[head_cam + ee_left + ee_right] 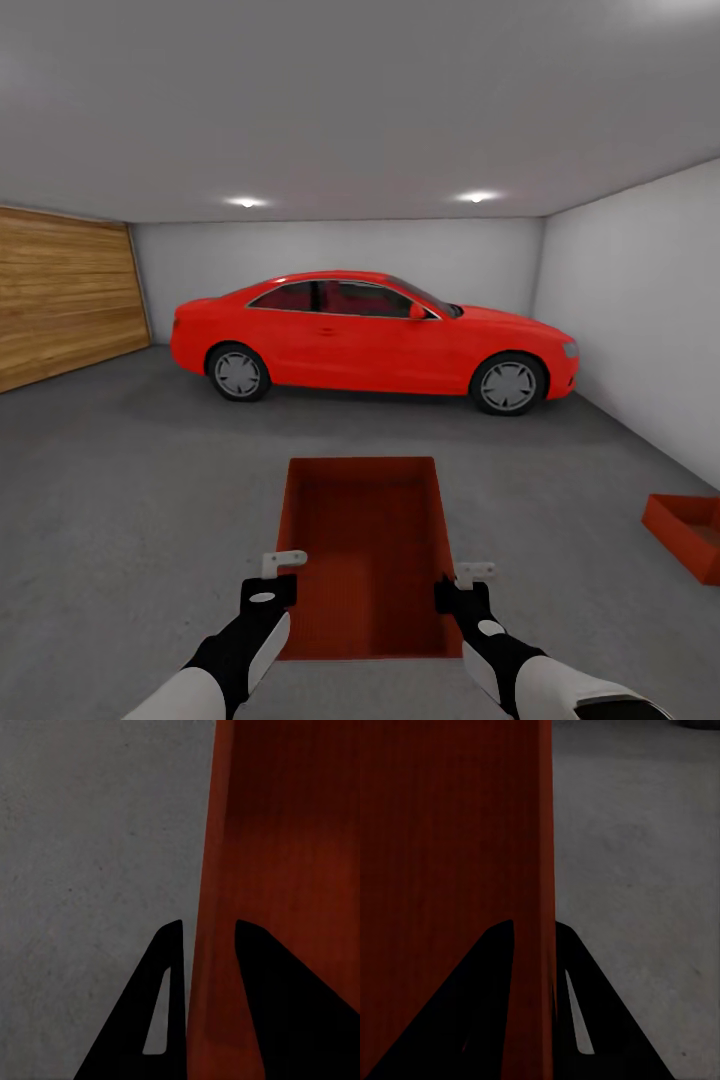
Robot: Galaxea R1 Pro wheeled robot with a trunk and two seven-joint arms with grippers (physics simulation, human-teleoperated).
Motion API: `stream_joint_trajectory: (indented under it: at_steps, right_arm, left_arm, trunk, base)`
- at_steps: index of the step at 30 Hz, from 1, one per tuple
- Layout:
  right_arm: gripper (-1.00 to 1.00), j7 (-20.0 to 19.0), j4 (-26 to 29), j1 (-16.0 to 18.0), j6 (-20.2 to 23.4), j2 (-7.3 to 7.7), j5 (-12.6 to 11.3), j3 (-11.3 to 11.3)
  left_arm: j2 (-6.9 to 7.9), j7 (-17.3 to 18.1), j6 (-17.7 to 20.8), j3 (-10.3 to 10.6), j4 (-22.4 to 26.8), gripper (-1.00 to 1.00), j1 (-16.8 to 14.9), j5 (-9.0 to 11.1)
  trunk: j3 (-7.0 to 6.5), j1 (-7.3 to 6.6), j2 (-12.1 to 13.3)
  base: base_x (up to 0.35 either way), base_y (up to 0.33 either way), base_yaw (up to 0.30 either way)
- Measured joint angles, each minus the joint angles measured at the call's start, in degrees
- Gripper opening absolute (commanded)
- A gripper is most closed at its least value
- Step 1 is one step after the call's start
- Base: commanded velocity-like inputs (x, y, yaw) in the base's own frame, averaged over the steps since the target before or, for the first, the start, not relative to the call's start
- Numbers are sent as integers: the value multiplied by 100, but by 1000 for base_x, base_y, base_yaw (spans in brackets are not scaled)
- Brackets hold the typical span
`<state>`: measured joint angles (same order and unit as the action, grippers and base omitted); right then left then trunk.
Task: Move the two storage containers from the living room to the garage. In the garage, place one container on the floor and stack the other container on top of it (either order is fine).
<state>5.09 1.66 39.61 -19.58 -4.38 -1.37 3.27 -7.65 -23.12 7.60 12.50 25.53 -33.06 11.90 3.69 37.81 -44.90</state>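
Fingers of both grippers straddle the thin side walls of one storage container (365, 550). In the left wrist view, the left gripper (208, 945) has one finger (161, 982) outside the wall and one inside, with the wall edge running between them; the jaws look narrow around it, though a slim gap shows beside the outer finger. In the right wrist view, the right gripper (536, 937) grips the opposite wall the same way, its fingers (491, 975) pressed close on either side.

Count: two storage containers, two grippers, one red car (375, 340).

The held container is red-orange, rectangular and open-topped, with plain thin walls and a dark ribbed inner bottom. It extends forward from the fingers, between the two arms, above the dark grey concrete floor (130, 480).

The second container (690, 530) sits on the floor well to the right of the right gripper's fingers, partly cut by the picture's edge.

The car stands well beyond the fingers, across the garage.
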Motion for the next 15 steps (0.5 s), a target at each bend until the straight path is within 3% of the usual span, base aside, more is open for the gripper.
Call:
stream_joint_trajectory:
  at_steps: [15]
  right_arm:
    - [-100, 0, 0, 0, 0, 0, 2, -1]
  left_arm:
    - [0, 1, -6, 0, -6, -100, -1, -5]
  trunk:
    - [-1, 0, 0]
  base:
    - [321, 0, 0]
